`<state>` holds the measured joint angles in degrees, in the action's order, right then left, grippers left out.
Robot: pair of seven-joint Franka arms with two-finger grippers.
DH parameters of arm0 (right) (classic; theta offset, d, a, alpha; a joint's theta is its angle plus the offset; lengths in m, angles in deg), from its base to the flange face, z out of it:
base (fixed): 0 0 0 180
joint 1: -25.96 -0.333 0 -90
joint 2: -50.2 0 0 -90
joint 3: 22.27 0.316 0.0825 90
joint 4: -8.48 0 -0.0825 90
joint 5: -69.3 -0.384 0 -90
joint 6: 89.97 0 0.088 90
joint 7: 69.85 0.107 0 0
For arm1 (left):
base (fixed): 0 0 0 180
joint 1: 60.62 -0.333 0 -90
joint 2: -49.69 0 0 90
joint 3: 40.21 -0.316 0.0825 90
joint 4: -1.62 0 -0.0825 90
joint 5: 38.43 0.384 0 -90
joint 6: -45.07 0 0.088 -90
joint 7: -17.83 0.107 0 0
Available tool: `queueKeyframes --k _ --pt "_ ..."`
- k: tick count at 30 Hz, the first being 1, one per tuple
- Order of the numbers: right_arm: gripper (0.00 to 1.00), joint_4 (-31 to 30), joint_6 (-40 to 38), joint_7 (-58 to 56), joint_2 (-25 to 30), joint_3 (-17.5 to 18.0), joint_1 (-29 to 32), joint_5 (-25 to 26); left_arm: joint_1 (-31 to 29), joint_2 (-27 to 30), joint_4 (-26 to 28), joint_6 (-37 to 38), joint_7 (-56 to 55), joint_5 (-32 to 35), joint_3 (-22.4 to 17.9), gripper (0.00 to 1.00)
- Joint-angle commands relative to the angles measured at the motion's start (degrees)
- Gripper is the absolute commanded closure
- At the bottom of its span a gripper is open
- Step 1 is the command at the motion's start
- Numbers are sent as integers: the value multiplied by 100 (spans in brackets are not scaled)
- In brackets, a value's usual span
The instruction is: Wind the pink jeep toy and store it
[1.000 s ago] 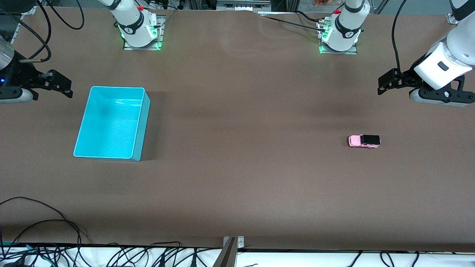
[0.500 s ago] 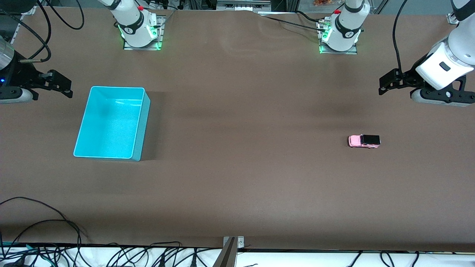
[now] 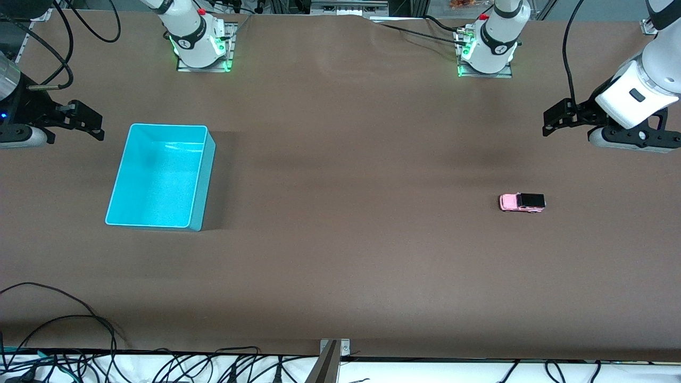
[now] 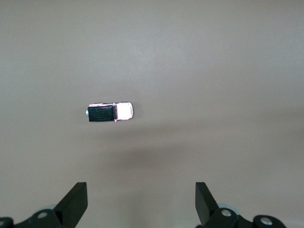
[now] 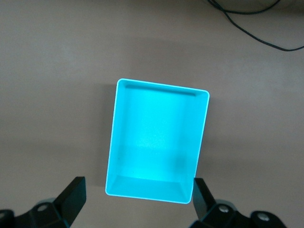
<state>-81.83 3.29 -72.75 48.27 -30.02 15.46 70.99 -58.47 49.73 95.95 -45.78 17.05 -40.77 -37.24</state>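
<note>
Pink jeep toy [image 3: 522, 202]: tiny, boxy, light pink body, black roof, small dark wheels, upright on the brown surface [image 3: 346, 255] toward the left arm's end. Well apart from the left gripper [image 3: 553, 119], raised over the surface, fingers [image 4: 76, 204] spread wide, holding nothing. Right gripper [image 3: 88, 121] waiting beside the cyan bin [image 3: 205, 175], fingers [image 5: 71, 197] likewise wide apart and empty.

Matt brown table [image 3: 340, 159]; glossy cyan plastic bin [image 3: 205, 175]
</note>
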Motion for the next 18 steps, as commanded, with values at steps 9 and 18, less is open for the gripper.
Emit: queueKeyframes --k 9,18 --pt "0 75 -63 -44 -18 2 13 42 -4 -100 -205 181 87 102 2 0" --pt "0 75 -63 -53 -18 2 21 42 -13 -100 -205 190 87 111 2 0"
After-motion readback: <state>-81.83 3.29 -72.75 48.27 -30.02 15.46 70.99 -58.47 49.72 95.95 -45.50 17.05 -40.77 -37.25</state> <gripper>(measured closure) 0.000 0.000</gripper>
